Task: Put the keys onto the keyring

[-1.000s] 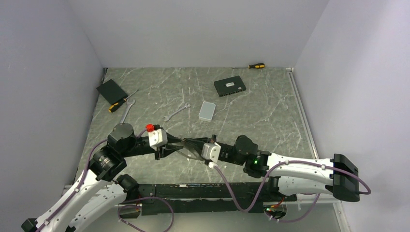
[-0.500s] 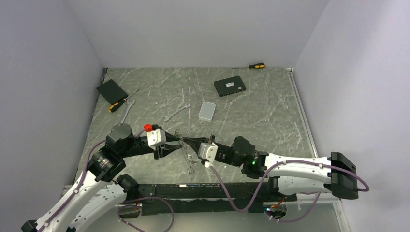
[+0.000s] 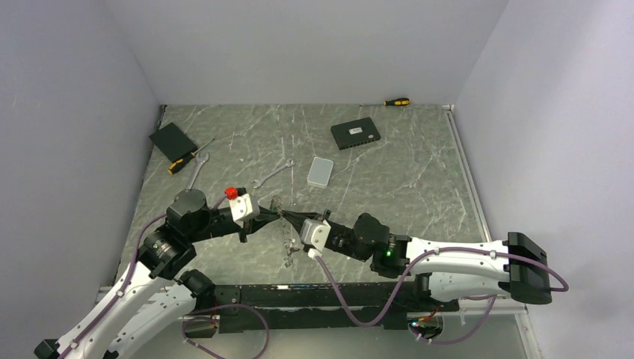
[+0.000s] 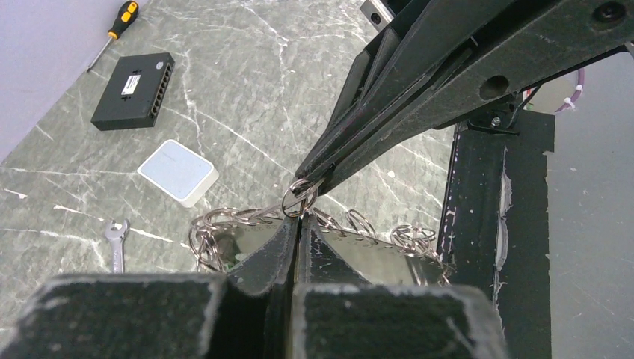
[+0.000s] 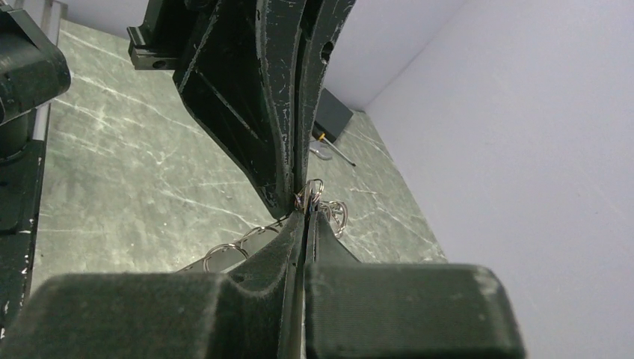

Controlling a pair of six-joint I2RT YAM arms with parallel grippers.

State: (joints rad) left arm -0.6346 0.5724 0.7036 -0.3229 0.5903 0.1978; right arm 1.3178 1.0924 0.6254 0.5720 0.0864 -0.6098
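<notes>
Closed tight, the left gripper (image 4: 299, 224) and the right gripper (image 5: 303, 217) meet tip to tip on the near side of a small white rectangular plastic box (image 3: 320, 171), between that box and the arm bases. Each pair of jaws is pressed together, and both appear to pinch the thin silvery wire keyring (image 4: 299, 200) at one shared spot. From there its strung loops run crosswise to the left fingers and sag toward the table. Small flat silver keys (image 3: 288, 245) dangle below, too small to count. Neither arm looks nearer: the ring sits straight ahead of both tips, its long axis across the line joining them, so I judge the coming move must avoid twisting one grip against the other. Beyond the white box lies a flat black rectangular device (image 3: 355, 134).
</notes>
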